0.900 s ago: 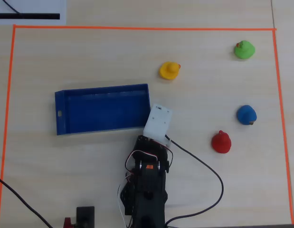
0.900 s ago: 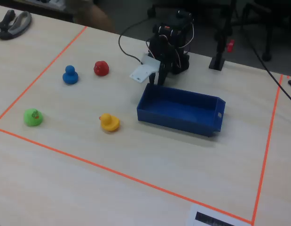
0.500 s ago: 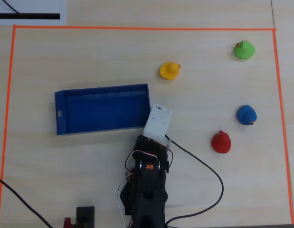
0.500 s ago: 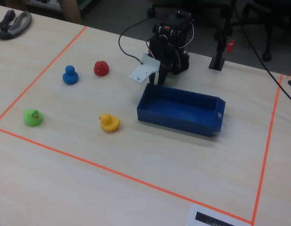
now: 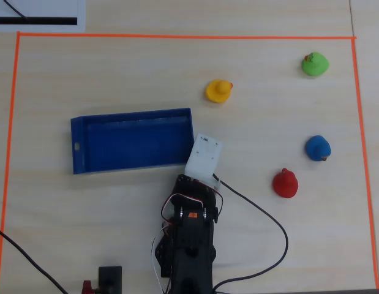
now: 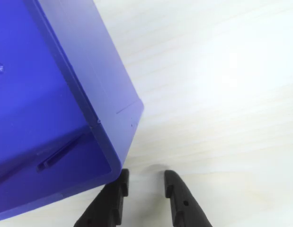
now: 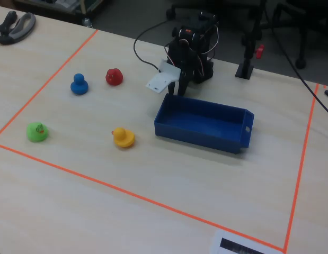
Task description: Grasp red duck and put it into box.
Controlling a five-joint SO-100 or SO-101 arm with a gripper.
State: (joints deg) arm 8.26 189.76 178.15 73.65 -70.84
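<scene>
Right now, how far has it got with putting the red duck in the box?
Nothing looks done yet. The red duck sits on the table, away from the box, which is empty. The gripper holds nothing and sits by the box's corner. Reaching, grasping and dropping all remain.

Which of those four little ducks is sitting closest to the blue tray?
The yellow duck, just past the box's corner; the red duck, blue duck and green duck sit farther off.
</scene>
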